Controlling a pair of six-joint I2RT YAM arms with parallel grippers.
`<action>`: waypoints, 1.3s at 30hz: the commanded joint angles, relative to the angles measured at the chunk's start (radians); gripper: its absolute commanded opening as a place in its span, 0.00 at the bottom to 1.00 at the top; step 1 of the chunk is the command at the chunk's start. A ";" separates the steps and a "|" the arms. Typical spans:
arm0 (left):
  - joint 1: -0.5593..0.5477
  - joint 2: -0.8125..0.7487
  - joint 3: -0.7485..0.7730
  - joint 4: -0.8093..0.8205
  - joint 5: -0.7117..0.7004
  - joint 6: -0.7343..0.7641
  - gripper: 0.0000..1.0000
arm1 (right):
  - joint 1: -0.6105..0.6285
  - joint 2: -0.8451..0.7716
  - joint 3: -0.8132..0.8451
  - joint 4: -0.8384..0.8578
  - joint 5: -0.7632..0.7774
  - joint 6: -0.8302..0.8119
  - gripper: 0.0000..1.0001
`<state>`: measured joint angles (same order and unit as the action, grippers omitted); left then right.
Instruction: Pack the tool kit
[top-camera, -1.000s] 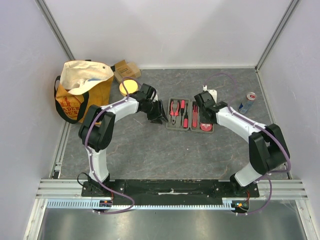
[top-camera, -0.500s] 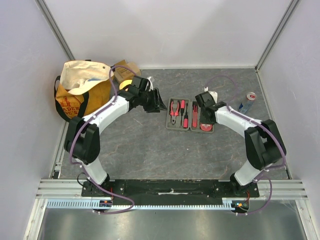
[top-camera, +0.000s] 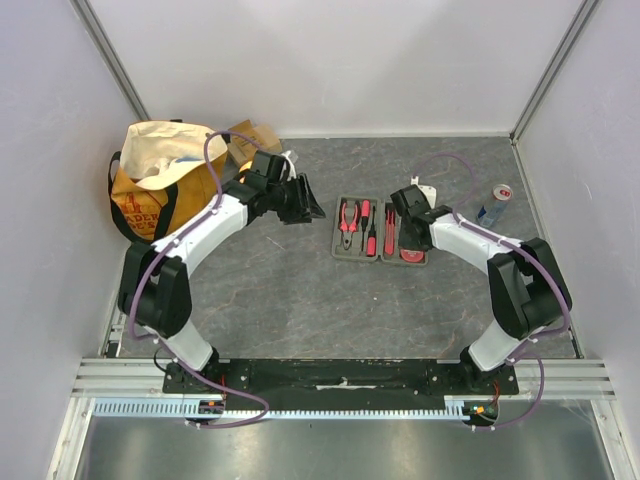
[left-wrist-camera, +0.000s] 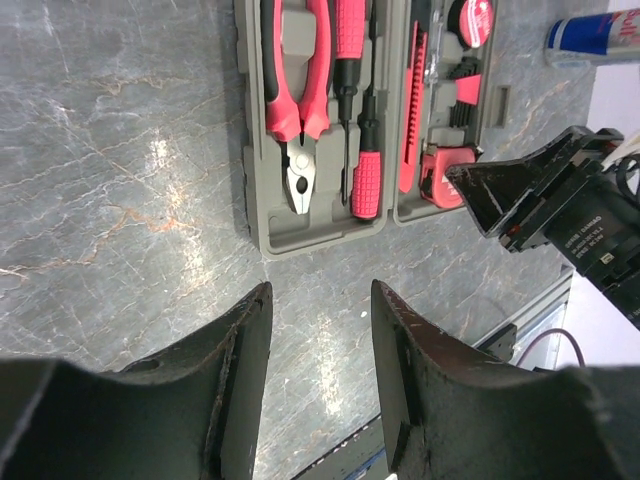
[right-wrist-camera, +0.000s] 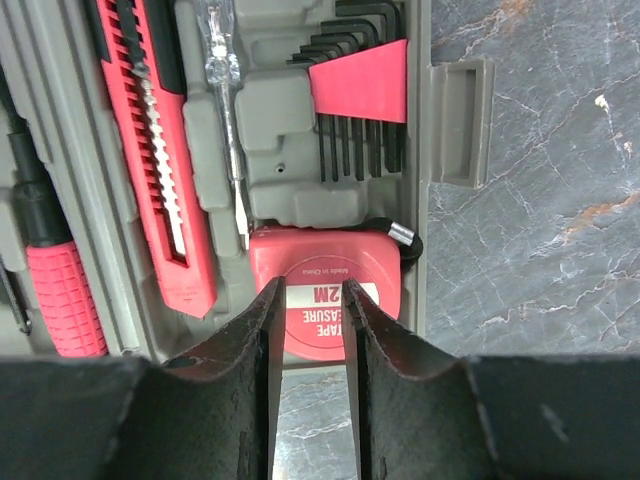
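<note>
The grey-green tool kit case (top-camera: 381, 259) lies open on the table, also seen in the left wrist view (left-wrist-camera: 258, 150). Its left half holds red pliers (left-wrist-camera: 295, 90) and screwdrivers (left-wrist-camera: 365, 180). Its right half holds a red knife (right-wrist-camera: 160, 160), hex keys (right-wrist-camera: 355, 85) and a red tape measure (right-wrist-camera: 320, 250). My right gripper (right-wrist-camera: 307, 285) hovers over the tape measure, jaws a narrow gap apart, empty; it is also in the top view (top-camera: 409, 218). My left gripper (left-wrist-camera: 320, 290) is open and empty, raised left of the case (top-camera: 312, 209).
An orange-and-cream tote bag (top-camera: 165, 185) and a cardboard box (top-camera: 250, 133) stand at the back left. A drink can (top-camera: 493, 205) stands right of the case. A small white object (top-camera: 425, 188) sits behind my right gripper. Walls enclose the table on three sides.
My left arm has swung up and back to the left, away from the case and toward the bag. My right gripper has barely moved.
</note>
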<state>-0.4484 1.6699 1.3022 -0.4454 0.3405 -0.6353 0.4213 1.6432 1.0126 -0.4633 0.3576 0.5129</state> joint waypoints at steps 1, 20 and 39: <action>0.025 -0.097 0.020 -0.007 -0.037 0.026 0.50 | 0.000 -0.037 0.111 -0.046 -0.029 -0.007 0.37; 0.108 -0.528 -0.179 -0.059 -0.405 0.006 0.54 | 0.390 0.257 0.414 -0.006 -0.071 -0.088 0.62; 0.137 -0.556 -0.253 -0.061 -0.282 -0.046 0.55 | 0.402 0.376 0.343 0.086 -0.146 -0.122 0.36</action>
<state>-0.3218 1.1034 1.0504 -0.5301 0.0040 -0.6479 0.8177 2.0045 1.3800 -0.4107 0.2337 0.4007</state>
